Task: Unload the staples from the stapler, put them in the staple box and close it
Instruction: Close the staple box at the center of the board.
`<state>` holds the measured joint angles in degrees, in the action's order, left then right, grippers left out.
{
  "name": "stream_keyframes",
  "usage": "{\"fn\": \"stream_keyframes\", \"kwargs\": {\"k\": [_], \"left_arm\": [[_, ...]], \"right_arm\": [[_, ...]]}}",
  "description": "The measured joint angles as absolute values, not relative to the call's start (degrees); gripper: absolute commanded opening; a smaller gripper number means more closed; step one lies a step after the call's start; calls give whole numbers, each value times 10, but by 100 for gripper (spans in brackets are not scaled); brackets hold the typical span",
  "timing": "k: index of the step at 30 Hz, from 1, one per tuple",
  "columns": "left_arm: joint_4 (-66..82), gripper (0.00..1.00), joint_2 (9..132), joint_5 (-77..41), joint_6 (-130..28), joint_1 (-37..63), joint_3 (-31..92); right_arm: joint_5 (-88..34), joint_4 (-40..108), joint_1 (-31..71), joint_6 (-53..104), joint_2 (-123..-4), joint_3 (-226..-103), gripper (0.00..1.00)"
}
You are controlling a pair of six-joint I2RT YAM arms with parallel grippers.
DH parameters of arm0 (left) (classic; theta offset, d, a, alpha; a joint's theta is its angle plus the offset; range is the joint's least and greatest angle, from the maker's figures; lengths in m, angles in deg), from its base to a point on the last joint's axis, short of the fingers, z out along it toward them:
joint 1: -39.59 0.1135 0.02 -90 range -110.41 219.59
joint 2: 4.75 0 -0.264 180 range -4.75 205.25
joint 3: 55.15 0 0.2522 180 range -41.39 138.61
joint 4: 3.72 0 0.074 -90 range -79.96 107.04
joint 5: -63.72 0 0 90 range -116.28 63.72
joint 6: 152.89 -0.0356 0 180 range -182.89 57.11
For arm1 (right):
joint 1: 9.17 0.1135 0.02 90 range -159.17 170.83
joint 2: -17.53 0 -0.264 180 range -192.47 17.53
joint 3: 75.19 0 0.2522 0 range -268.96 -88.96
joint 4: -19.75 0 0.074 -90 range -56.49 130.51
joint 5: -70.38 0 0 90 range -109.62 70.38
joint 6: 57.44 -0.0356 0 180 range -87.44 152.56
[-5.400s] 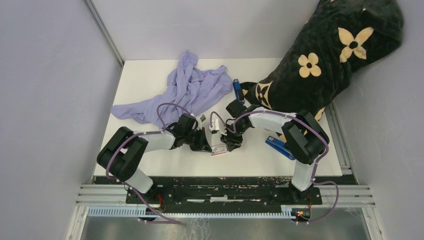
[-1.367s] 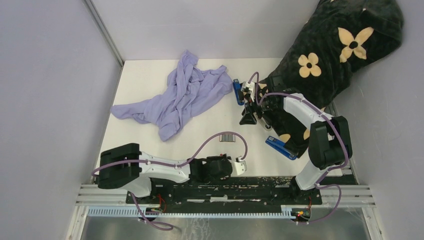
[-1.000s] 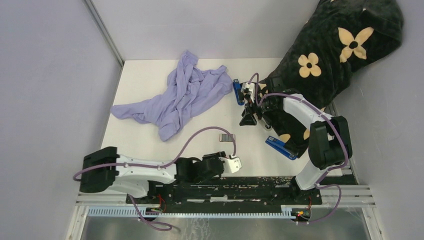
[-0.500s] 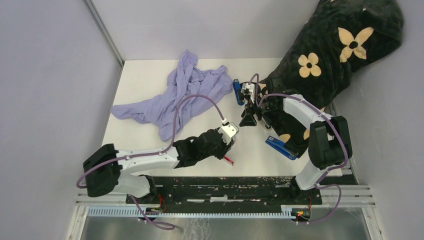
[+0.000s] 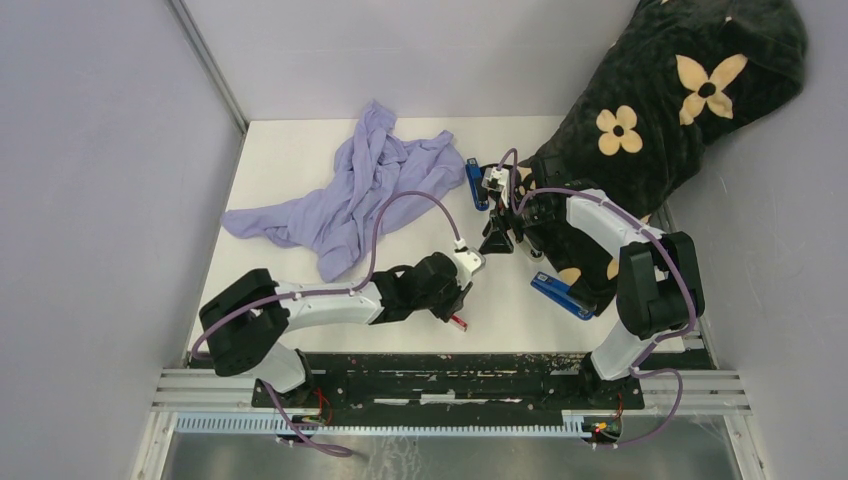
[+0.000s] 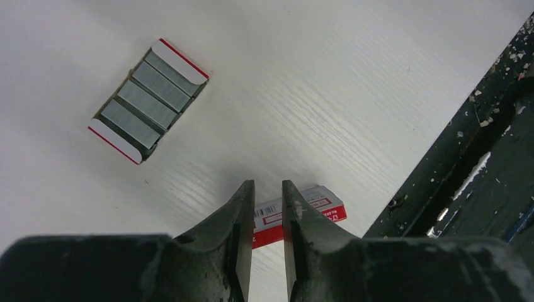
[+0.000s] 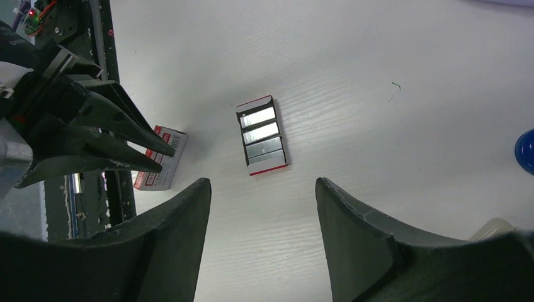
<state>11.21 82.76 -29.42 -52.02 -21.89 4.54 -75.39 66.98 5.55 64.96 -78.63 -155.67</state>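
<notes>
Several silver staples (image 6: 148, 100) lie as strips in a small open red-and-white tray (image 7: 261, 135) on the white table. The top view hides them under my left wrist. My left gripper (image 6: 267, 184) hovers near the table's front edge, its fingers a narrow gap apart with nothing between them. It hangs just over a red-and-white box (image 6: 296, 214), seen in the top view as the box (image 5: 458, 321). My right gripper (image 7: 261, 182) stands partly open and empty above the table, beside a blue stapler (image 5: 474, 182).
A crumpled lilac cloth (image 5: 360, 195) lies at the back left. A black flowered bag (image 5: 650, 120) fills the back right. Another blue stapler (image 5: 558, 293) lies under my right arm. The black rail (image 6: 478, 170) runs along the table's near edge.
My left arm has lifted a little and turned near the table's front edge. The red-and-white box now lies on the table under its fingers. The right arm has risen and moved aside.
</notes>
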Motion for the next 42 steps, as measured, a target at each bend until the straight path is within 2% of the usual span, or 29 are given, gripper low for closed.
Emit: {"fn": "stream_keyframes", "kwargs": {"k": [12,17,20,23,27,30,34,36,42], "left_arm": [[121,27,768,-254,-489,-219,-24],[120,36,746,-247,-474,-219,-38],[119,42,709,-252,-463,-219,-63],[117,47,659,-279,-442,-219,-93],[107,44,602,-308,-391,-215,-135],[98,30,587,-313,-348,-211,-167],[86,19,583,-305,-319,-209,-193],[76,16,581,-296,-312,-209,-204],[51,16,574,-278,-294,-209,-225]], "right_arm": [[-764,671,55,656,-786,-1557,67],[-771,700,56,699,-786,-1557,68],[-778,769,66,796,-786,-1558,68],[-782,855,93,935,-786,-1557,75],[-788,931,132,1104,-769,-1524,77],[-782,950,155,1186,-747,-1489,70],[-756,941,191,1261,-716,-1437,54],[-742,938,211,1295,-707,-1415,43],[-694,900,279,1342,-705,-1371,23]]}}
